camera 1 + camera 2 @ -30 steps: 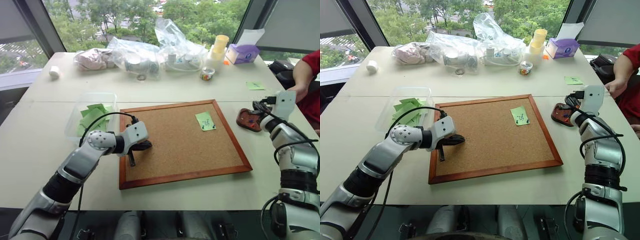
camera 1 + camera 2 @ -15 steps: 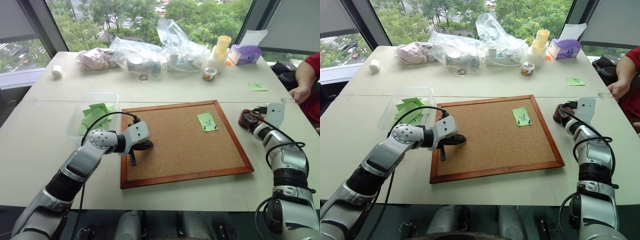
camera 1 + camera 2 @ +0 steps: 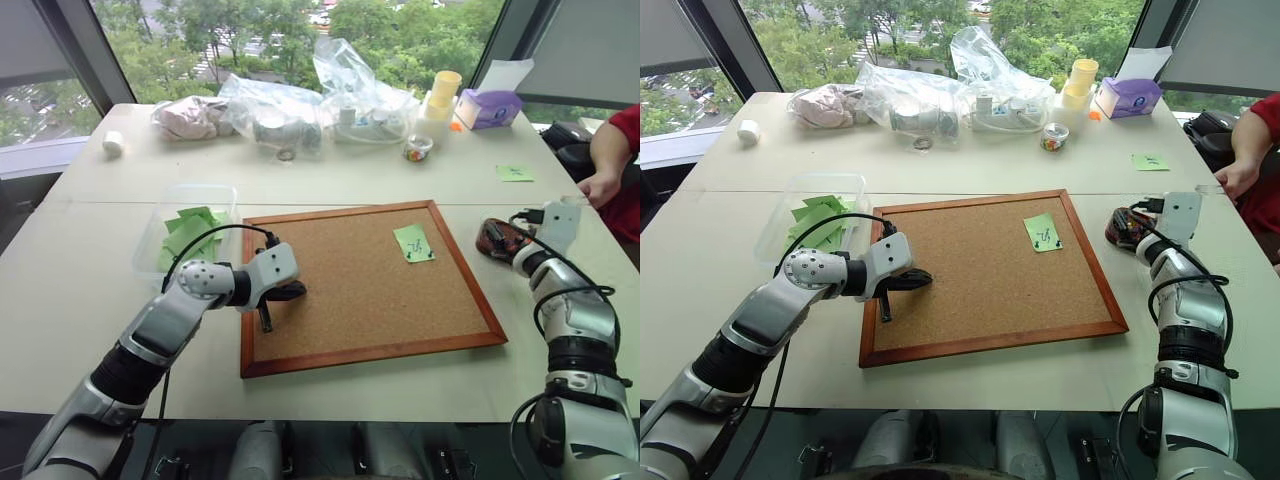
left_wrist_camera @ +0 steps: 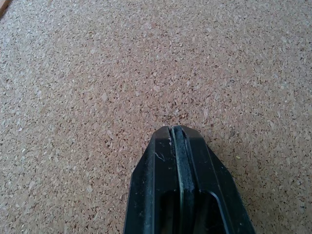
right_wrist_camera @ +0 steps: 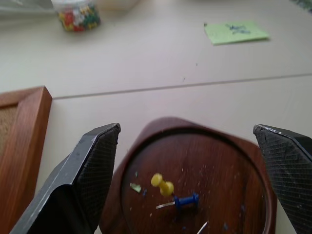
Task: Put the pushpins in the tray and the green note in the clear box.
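Spread wide over the tray [image 5: 204, 161] — right gripper [image 5: 195, 161]
Yellow pushpin [image 5: 162, 184] and blue pushpin [image 5: 185, 200] inside; left gripper [image 4: 178, 134] clenched empty over corkboard [image 3: 345, 290]; green note [image 3: 412, 242] pinned there.

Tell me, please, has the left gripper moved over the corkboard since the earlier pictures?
No. The left gripper sits shut at the same spot by the corkboard's left frame edge.

The tray [image 5: 195, 146] is cut off at the frame's lower edge; the green note's [image 3: 412, 242] handwriting — too small to read.
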Controlling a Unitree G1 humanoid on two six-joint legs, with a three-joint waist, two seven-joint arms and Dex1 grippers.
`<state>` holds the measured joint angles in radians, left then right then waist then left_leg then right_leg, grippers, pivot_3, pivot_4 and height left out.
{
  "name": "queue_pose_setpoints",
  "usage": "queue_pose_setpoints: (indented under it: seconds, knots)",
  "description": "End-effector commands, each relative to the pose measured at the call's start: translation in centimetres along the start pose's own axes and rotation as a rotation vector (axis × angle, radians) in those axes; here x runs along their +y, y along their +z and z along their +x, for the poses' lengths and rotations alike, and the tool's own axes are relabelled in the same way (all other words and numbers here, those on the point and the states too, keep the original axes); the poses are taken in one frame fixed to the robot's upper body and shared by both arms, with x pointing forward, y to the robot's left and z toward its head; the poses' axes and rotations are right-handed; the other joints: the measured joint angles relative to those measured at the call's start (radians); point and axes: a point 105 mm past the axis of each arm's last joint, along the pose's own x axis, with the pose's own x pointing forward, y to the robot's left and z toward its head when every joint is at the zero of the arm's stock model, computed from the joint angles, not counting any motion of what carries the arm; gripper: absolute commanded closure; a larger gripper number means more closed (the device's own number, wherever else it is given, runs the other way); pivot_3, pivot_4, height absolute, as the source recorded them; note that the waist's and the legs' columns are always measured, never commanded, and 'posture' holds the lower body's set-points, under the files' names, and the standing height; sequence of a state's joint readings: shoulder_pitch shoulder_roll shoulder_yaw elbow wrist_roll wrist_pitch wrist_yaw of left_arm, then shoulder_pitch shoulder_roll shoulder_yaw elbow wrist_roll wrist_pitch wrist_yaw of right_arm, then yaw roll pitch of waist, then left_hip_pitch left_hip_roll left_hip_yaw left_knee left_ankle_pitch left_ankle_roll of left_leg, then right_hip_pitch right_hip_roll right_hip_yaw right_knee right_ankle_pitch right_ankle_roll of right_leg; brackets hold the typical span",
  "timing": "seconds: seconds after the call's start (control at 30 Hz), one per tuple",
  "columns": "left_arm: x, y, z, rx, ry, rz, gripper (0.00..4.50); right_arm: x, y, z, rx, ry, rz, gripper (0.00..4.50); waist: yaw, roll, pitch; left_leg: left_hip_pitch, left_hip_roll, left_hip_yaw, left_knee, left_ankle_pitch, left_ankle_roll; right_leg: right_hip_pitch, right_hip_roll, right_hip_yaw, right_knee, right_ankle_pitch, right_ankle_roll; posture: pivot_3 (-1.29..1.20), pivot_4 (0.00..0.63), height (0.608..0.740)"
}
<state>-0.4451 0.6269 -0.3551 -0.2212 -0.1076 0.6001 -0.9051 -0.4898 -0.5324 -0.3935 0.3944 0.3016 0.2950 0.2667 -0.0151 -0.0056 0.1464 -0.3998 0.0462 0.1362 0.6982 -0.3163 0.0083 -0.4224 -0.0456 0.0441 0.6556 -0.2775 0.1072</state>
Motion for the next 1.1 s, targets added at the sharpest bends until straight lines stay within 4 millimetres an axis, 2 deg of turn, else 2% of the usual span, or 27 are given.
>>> queue_pose_setpoints:
  seconds: [0.03, 0.1, 0.17, 0.23, 0.3, 0.5, 0.73, 0.77, 0.83, 0.9, 0.93, 1.03, 1.07, 1.1]
  knots:
    - [-0.3, -0.9, 0.1, 0.034, -0.007, -0.009, 4.5, 3.6, 5.0, -1.7, -0.195, 0.188, -0.028, 0.05, 0.001, 0.0, 0.0, 0.0, 0.0, 0.0, 0.0, 0.0, 0.0, 0.0, 0.0, 0.0, 0.0, 0.0, 0.0, 0.0, 0.15, 0.731]
    - [-0.3, -0.9, 0.1, 0.035, -0.008, -0.008, 4.5, 5.7, 4.4, -2.6, -0.162, 0.299, -0.037, 0.05, 0.001, 0.0, 0.0, 0.0, 0.0, 0.0, 0.0, 0.0, 0.0, 0.0, 0.0, 0.0, 0.0, 0.0, 0.0, 0.0, 0.15, 0.731]
    - [-0.3, -0.9, 0.1, 0.035, -0.011, -0.006, 4.5, 8.1, 2.8, -3.8, -0.094, 0.419, -0.057, 0.05, 0.002, -0.001, -0.001, 0.0, 0.0, -0.001, 0.0, 0.0, 0.0, 0.0, 0.0, 0.0, 0.0, 0.0, 0.0, 0.0, 0.15, 0.731]
    - [-0.3, -0.8, 0.3, 0.035, -0.016, -0.002, 4.5, 10.2, 0.4, -4.9, -0.012, 0.507, -0.035, 0.05, 0.001, -0.001, -0.001, 0.0, 0.0, -0.001, 0.0, 0.0, 0.0, 0.001, 0.0, 0.0, 0.0, 0.0, 0.0, 0.0, 0.15, 0.731]
    - [-0.3, -0.8, 0.3, 0.034, -0.018, -0.001, 4.5, 10.7, -1.0, -5.3, 0.023, 0.521, -0.018, 0.05, 0.001, -0.001, -0.001, 0.0, 0.0, -0.001, 0.0, 0.0, 0.0, 0.0, 0.0, 0.0, 0.0, 0.0, 0.0, 0.0, 0.15, 0.731]
    - [-0.3, -1.1, 0.3, 0.044, -0.015, 0.002, 4.5, 10.7, -3.1, -5.6, 0.068, 0.498, 0.019, 0.05, 0.003, -0.001, 0.0, 0.0, 0.0, -0.001, 0.0, 0.0, 0.0, 0.0, 0.0, 0.0, 0.0, 0.0, 0.0, 0.0, 0.15, 0.731]
    - [-0.4, -1.0, 0.4, 0.041, -0.015, -0.003, 4.5, 10.7, -4.3, -5.5, 0.091, 0.494, 0.039, 0.05, 0.002, -0.001, 0.0, 0.0, 0.0, -0.001, 0.0, 0.0, 0.0, 0.0, 0.0, 0.0, 0.0, 0.0, 0.0, 0.0, 0.15, 0.731]
    - [-0.4, -1.0, 0.3, 0.04, -0.014, -0.003, 4.5, 10.8, -4.4, -5.5, 0.092, 0.493, 0.041, 0.55, 0.002, -0.001, 0.0, 0.0, 0.0, -0.001, 0.0, 0.0, 0.0, 0.0, 0.0, 0.0, 0.0, 0.0, 0.0, 0.0, 0.15, 0.731]
    - [-0.4, -1.1, 0.3, 0.04, -0.014, -0.004, 4.5, 10.9, -4.4, -5.4, 0.091, 0.489, 0.043, 1.2, 0.002, -0.001, 0.0, 0.0, 0.0, -0.001, 0.0, 0.0, 0.0, 0.0, 0.0, 0.0, 0.0, 0.0, 0.0, 0.0, 0.15, 0.731]
    - [-0.5, -1.1, 0.3, 0.04, -0.015, -0.003, 4.5, 10.9, -4.7, -5.3, 0.096, 0.481, 0.044, 2.31, 0.002, -0.001, 0.0, 0.0, 0.0, -0.001, 0.0, 0.0, 0.0, 0.0, 0.0, 0.0, 0.0, 0.0, 0.0, 0.0, 0.15, 0.731]
    - [-0.5, -1.1, 0.3, 0.04, -0.015, -0.002, 4.5, 10.9, -4.8, -5.3, 0.098, 0.478, 0.045, 2.65, 0.002, -0.001, 0.0, 0.0, 0.0, -0.001, 0.0, 0.0, 0.0, 0.0, 0.0, 0.0, 0.0, 0.0, 0.0, 0.0, 0.15, 0.731]
    - [-0.4, -1.0, 0.2, 0.041, -0.014, -0.001, 4.5, 10.8, -4.9, -5.3, 0.101, 0.472, 0.048, 4.17, 0.001, -0.001, 0.0, 0.0, 0.0, -0.001, 0.0, 0.0, 0.0, 0.0, 0.0, 0.0, 0.0, 0.0, 0.0, 0.0, 0.15, 0.731]
    - [-0.4, -1.0, 0.2, 0.041, -0.014, -0.001, 4.5, 10.9, -4.9, -5.3, 0.099, 0.472, 0.05, 4.43, 0.001, -0.001, 0.0, 0.0, 0.0, 0.0, 0.0, 0.0, 0.0, 0.0, 0.0, 0.0, 0.0, 0.0, 0.0, 0.0, 0.15, 0.731]
    - [-0.4, -1.0, 0.2, 0.042, -0.014, -0.001, 4.5, 10.9, -4.9, -5.3, 0.096, 0.471, 0.051, 4.43, 0.001, -0.001, 0.0, 0.0, 0.0, -0.001, 0.0, 0.0, 0.0, 0.0, 0.0, 0.0, 0.0, 0.0, 0.0, 0.0, 0.15, 0.731]
